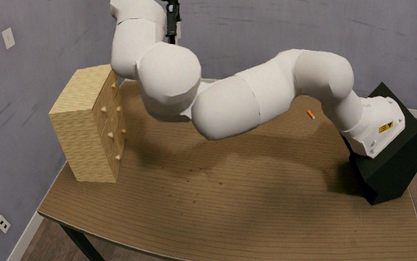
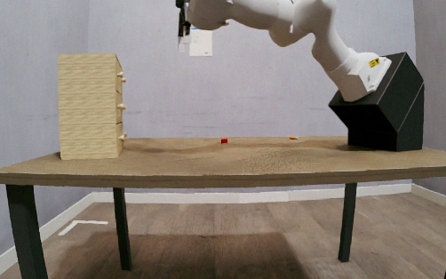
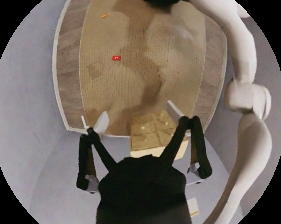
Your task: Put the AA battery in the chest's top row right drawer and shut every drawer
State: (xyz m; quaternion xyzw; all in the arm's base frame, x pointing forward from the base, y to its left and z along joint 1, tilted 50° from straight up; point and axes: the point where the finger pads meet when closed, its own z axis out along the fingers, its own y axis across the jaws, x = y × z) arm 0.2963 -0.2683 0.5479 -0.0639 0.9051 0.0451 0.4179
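The AA battery [image 1: 311,114] [image 2: 292,138] [image 3: 106,15], small and orange, lies on the table [image 1: 234,208] [image 2: 224,171] near the robot's base. The wooden chest [image 1: 80,120] [image 2: 88,107] [image 3: 152,131] stands upright at the table's left end. It has three rows of two knobbed drawers, all shut. My gripper [image 1: 172,39] [image 2: 181,42] [image 3: 136,111] is open and empty. It hangs high in the air, above the chest's height and a little out from its drawer front, far from the battery.
A small red block [image 2: 224,140] [image 3: 115,58] lies mid-table at the back; the arm hides it in the top view. The black robot base [image 1: 392,166] [image 2: 384,111] stands at the right end. The white arm arches over the table's middle.
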